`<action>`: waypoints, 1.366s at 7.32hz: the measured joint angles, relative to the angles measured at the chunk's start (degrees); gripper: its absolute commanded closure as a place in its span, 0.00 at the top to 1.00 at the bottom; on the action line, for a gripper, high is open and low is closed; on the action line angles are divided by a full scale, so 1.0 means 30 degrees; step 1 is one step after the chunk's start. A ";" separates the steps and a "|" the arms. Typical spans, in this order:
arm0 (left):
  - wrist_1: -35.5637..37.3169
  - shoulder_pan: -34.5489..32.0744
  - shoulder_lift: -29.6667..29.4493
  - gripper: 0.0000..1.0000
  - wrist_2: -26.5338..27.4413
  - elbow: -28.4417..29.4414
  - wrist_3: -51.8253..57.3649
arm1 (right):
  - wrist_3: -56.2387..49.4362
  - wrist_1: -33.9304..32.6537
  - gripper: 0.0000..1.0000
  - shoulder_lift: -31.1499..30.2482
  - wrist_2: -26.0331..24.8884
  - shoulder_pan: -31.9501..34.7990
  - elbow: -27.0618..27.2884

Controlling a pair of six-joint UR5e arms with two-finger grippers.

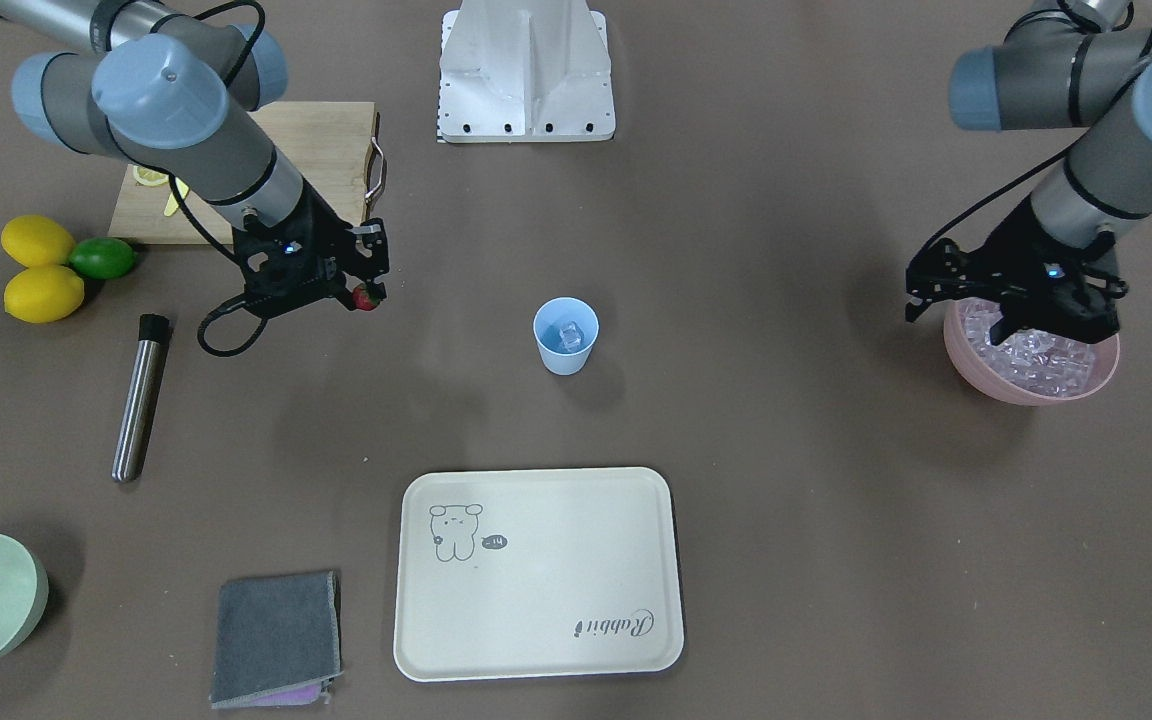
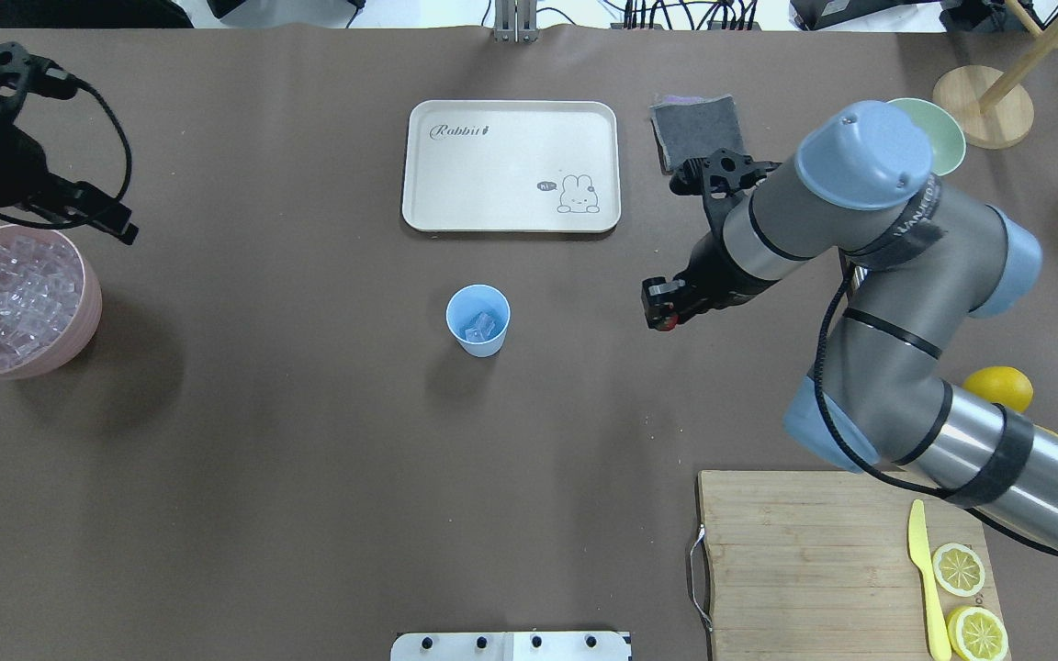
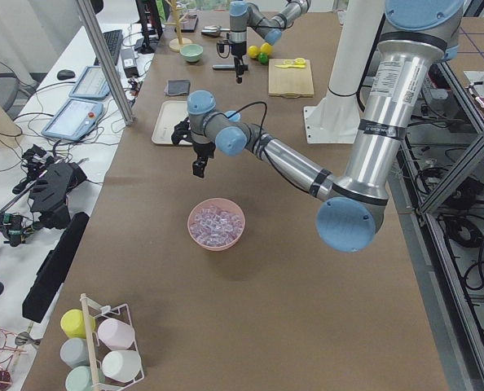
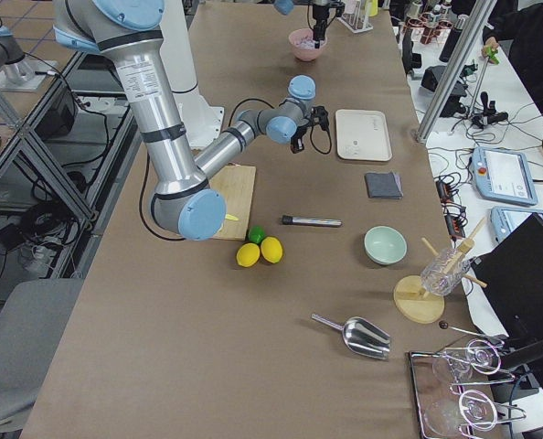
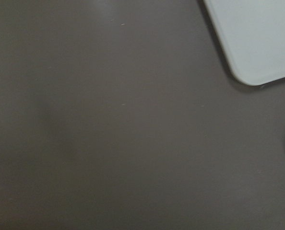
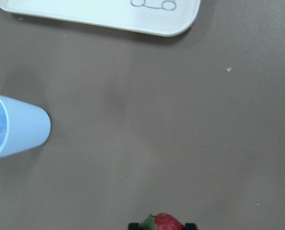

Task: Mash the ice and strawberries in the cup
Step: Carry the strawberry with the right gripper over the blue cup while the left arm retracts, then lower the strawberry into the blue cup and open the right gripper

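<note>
Front-facing view: the right end effector (image 1: pixel 368 287) grips the strawberry (image 1: pixel 366 298) above the desk (image 1: pixel 736 250), well apart from the cup (image 1: pixel 566 352), which holds ice (image 1: pixel 568 335). The left end effector (image 1: pixel 1006 325) hangs over the pink bowl (image 1: pixel 1026 388); it is open. Right wrist view: the strawberry is pinched at the bottom edge, with the cup at left.

The strawberry (image 6: pixel 162 223) sits between the fingers (image 6: pixel 133 226), the cup (image 6: pixel 17 127) well apart.
</note>
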 measured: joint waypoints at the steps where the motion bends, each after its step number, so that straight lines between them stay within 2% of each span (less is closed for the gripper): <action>1: -0.0014 -0.0711 0.1016 0.98 -0.0144 -0.0045 0.1067 | 0.0753 -0.0351 0.00 0.1289 -0.0673 -0.0394 -0.0648; 3: 0.0029 -0.1937 0.2556 0.97 -0.0554 0.0015 0.3037 | 0.1903 -0.0654 0.00 0.3369 -0.1766 -0.0918 -0.2014; 5: 0.0039 -0.2550 0.3293 0.97 -0.0723 0.0065 0.4037 | 0.2439 -0.0695 0.00 0.4813 -0.2419 -0.1215 -0.3269; 10: 0.0044 -0.2606 0.3014 0.98 -0.0731 0.0694 0.4215 | 0.4050 -0.0644 0.00 0.6256 -0.3754 -0.2724 -0.3964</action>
